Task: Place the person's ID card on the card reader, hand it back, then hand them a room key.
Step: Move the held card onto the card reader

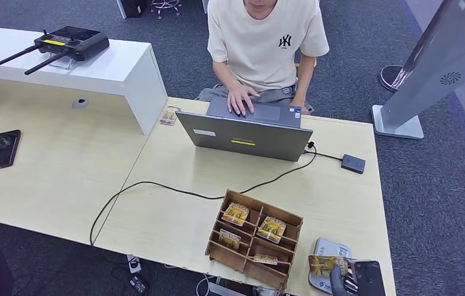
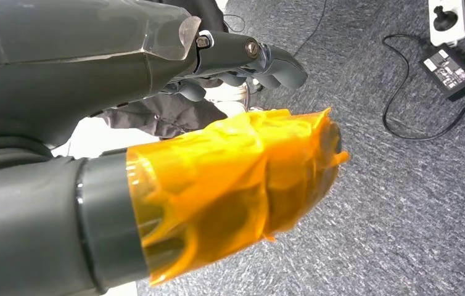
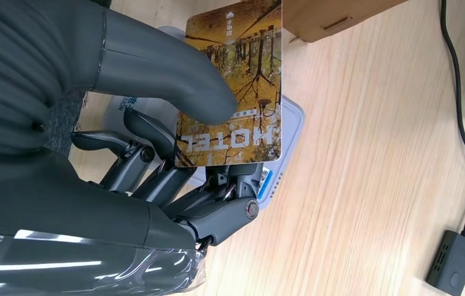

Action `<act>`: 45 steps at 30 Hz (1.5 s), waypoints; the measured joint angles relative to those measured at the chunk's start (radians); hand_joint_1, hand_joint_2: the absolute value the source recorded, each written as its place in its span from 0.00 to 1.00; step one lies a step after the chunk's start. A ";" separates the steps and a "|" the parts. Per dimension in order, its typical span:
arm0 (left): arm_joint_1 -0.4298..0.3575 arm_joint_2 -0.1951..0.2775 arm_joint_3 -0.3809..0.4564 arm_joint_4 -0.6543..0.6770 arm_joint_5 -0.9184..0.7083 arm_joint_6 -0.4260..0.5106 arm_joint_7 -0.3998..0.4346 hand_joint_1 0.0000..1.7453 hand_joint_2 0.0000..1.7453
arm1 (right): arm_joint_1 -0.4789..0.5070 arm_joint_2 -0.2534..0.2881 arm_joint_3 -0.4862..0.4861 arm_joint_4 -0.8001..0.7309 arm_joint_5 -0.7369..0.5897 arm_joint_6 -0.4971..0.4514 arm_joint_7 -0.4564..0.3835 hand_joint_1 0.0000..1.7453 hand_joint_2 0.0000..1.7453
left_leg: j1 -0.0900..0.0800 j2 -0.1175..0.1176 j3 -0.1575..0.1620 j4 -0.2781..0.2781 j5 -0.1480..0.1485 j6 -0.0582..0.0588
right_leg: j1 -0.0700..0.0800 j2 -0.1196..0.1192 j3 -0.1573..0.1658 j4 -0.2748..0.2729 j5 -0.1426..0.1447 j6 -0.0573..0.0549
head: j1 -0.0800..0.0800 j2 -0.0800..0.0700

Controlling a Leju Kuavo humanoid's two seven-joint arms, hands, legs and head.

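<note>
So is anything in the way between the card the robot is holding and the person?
Yes. The right hand holds the hotel card at the table's near edge, and the open laptop stands on the table right in front of the person.

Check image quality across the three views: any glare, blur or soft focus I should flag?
Head view: even light, sharp, faint shadows; right hand cropped at the bottom edge. Left wrist view: left hand near the lens, orange tape slightly soft, sheen on the cover. Right wrist view: HOTEL card print crisp, streaks of glare on the clear cover.
</note>
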 joint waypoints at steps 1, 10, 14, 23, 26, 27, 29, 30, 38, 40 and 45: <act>0.000 0.001 0.000 0.001 0.001 0.000 0.000 0.00 0.00 | -0.001 -0.001 0.002 0.001 -0.002 -0.001 0.000 1.00 1.00 | 0.000 0.000 0.000 0.000 0.000 0.000 | 0.000 0.000 0.000 0.000 0.000 0.000 | 0.000 0.000; -0.001 0.006 0.005 0.003 0.013 -0.004 -0.003 0.00 0.00 | 0.000 -0.017 0.012 -0.011 -0.017 -0.022 -0.018 1.00 1.00 | 0.000 0.000 0.000 0.000 0.000 0.000 | 0.000 0.000 0.000 0.000 0.000 0.000 | 0.000 0.000; -0.001 0.007 0.011 0.003 0.018 -0.007 -0.005 0.00 0.00 | 0.006 -0.027 0.012 -0.025 -0.018 -0.029 -0.019 1.00 1.00 | 0.000 0.000 0.000 0.000 0.000 0.000 | 0.000 0.000 0.000 0.000 0.000 0.000 | 0.000 0.000; -0.002 0.016 0.025 0.003 0.027 -0.016 -0.008 0.00 0.00 | 0.018 -0.049 0.011 -0.049 -0.018 -0.037 -0.019 1.00 1.00 | 0.000 0.000 0.000 0.000 0.000 0.000 | 0.000 0.000 -0.001 0.000 0.000 0.000 | 0.000 0.000; -0.002 0.019 0.025 0.003 0.028 -0.018 -0.009 0.00 0.00 | 0.019 -0.055 0.009 -0.052 -0.017 -0.041 -0.019 1.00 1.00 | 0.000 0.000 -0.001 0.000 0.000 0.000 | 0.000 0.000 -0.001 0.000 0.000 0.000 | 0.000 0.000; -0.003 0.021 0.025 0.003 0.028 -0.018 -0.010 0.00 0.00 | 0.019 -0.057 0.008 -0.052 -0.016 -0.043 -0.018 1.00 1.00 | 0.000 0.000 -0.001 0.000 0.000 0.000 | 0.000 0.000 -0.001 0.000 0.000 0.000 | 0.000 0.000; -0.003 0.022 0.025 0.003 0.028 -0.018 -0.010 0.00 0.00 | 0.019 -0.058 0.003 -0.052 -0.006 -0.046 -0.015 1.00 1.00 | 0.000 0.000 -0.001 0.000 0.000 0.000 | 0.000 0.000 -0.001 0.000 0.000 0.000 | 0.000 0.000; -0.003 0.022 0.025 0.003 0.028 -0.018 -0.011 0.00 0.00 | 0.019 -0.058 0.000 -0.052 0.003 -0.048 -0.012 1.00 1.00 | 0.000 0.000 -0.001 0.000 0.000 0.000 | 0.000 0.000 -0.001 0.000 0.000 0.000 | 0.000 0.000; -0.005 0.023 0.025 0.003 0.033 -0.020 -0.010 0.00 0.00 | 0.012 -0.058 -0.036 -0.039 0.091 -0.050 0.019 1.00 1.00 | 0.000 0.000 -0.001 0.000 0.000 0.000 | 0.000 0.000 -0.001 0.000 0.000 0.000 | 0.000 0.000; -0.006 0.024 0.025 0.003 0.033 -0.021 -0.010 0.00 0.00 | 0.009 -0.058 -0.044 -0.033 0.108 -0.049 0.023 1.00 1.00 | 0.000 0.000 -0.001 0.000 0.000 0.000 | 0.000 0.000 -0.001 0.000 0.000 0.000 | 0.000 0.000; -0.006 0.024 0.025 0.003 0.034 -0.022 -0.010 0.00 0.00 | -0.001 -0.056 -0.064 -0.015 0.126 -0.044 0.028 1.00 1.00 | 0.000 0.000 -0.001 0.000 0.000 0.000 | 0.000 0.000 -0.001 0.000 0.000 0.000 | 0.000 0.000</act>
